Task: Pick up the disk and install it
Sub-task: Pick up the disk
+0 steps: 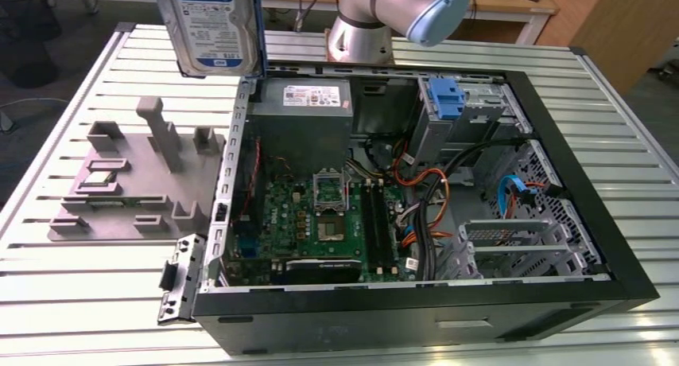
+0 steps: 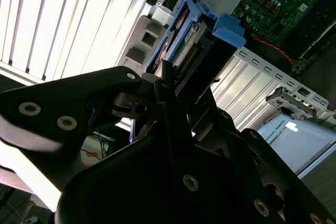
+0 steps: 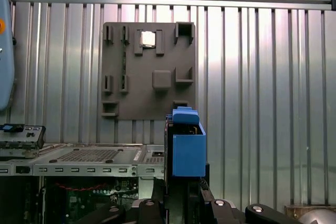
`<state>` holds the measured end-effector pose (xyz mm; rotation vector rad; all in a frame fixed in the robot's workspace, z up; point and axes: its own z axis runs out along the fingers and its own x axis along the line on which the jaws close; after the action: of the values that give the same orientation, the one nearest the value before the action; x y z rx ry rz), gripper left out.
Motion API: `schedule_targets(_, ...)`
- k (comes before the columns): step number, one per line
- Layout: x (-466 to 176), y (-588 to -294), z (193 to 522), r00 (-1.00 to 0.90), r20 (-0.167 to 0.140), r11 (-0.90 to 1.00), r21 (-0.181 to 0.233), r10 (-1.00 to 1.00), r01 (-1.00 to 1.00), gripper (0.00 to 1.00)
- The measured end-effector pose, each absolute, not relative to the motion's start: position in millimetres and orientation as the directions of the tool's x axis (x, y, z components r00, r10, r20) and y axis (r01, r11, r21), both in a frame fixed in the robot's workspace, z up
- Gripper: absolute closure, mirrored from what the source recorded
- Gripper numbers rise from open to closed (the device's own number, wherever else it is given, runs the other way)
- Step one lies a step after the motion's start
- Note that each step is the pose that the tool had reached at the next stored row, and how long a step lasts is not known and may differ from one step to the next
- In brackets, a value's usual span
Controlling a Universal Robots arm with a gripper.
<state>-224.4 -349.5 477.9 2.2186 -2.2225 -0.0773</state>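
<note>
Disk [image 1: 218, 28] aloft beside the open computer case [image 1: 424, 322]
Gripper [image 2: 167, 80] fingers clamp one end — it hangs upright off the case corner by the power supply [image 1: 302, 115], likely to clear the walls.

Silver disk [image 1: 212, 28], blue-railed, upright, held aloft

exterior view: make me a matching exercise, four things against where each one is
Things
1. disk
2. grey fixture block
3. blue bracket
4. green motherboard

Places
A. upright in the far corner of the open case, toward the exterior view's right
B. on the slatted table, at the exterior view's left of the case
C. raised in the air above the table
D. flat on the floor of the case

Pairs: 1-C, 2-B, 3-A, 4-D
</note>
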Motion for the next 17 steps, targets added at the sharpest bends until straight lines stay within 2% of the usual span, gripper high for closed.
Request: schedule_targets(17,-208,-350,478,-0.002,-0.035,0.001,0.035,-0.999,-0.999,0.65)
